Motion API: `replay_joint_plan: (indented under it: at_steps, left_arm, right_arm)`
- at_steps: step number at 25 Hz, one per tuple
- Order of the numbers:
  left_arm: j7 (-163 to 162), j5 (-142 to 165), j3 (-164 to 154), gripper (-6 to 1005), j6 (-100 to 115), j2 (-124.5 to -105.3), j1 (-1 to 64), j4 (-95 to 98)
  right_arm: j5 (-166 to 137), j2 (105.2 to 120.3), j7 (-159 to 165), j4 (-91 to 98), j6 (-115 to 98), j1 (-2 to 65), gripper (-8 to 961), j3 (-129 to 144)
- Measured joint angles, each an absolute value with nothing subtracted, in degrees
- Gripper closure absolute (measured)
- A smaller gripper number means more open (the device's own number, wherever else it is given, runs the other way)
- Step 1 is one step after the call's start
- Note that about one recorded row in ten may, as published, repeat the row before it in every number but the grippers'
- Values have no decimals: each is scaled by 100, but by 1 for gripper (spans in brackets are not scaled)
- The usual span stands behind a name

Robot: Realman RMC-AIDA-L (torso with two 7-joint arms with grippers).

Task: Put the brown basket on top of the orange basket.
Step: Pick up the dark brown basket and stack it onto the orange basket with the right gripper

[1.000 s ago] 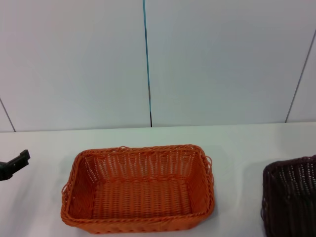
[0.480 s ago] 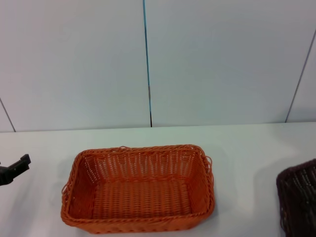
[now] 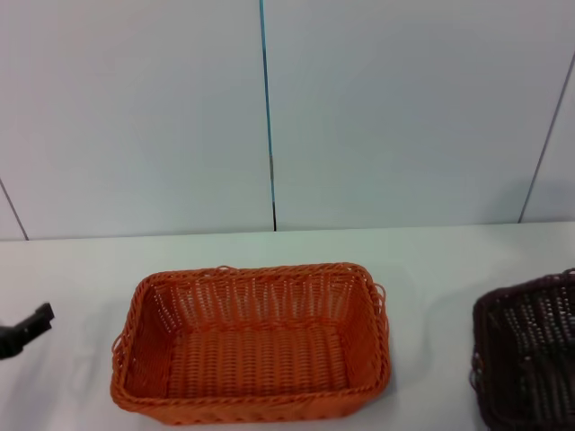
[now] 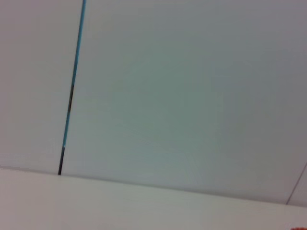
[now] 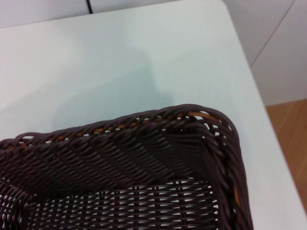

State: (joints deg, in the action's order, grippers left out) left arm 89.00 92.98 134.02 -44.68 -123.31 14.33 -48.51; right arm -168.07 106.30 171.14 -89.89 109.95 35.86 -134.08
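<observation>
The orange basket (image 3: 260, 270) stands empty on the white table, in the lower middle of the head view. The brown basket (image 3: 526, 350) is at the right edge of that view, cut off by the frame, about a hand's width to the right of the orange one. Seen close up in the right wrist view, the brown basket (image 5: 144, 158) shows a corner of its braided rim and woven inside. My right gripper shows in no view. A black part of my left gripper (image 3: 22, 328) pokes in at the far left, apart from the orange basket.
The white table (image 3: 431, 260) runs back to a pale panelled wall. Near the brown basket's corner, the right wrist view shows the table's edge (image 5: 249, 67) and the wooden floor (image 5: 292, 129) below it.
The brown basket slid right, almost out of the head view, then came back left and now sits higher in the picture. My left gripper has sunk a little lower.
</observation>
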Motion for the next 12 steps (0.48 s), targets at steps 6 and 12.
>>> replay_joint_plan:
  at_steps: [6, 12]
  left_arm:
    - [8918, 9288, 13405, 93, -4437, -12354, 1417, -4647]
    - [8928, 9270, 13446, 93, -4439, -12380, 1448, -4566]
  right_arm:
    - [-16804, 10762, 17149, -9267, 11015, 3385, 812, -13544]
    - [-16766, 11033, 17094, -9600, 11057, 2979, 812, -13714]
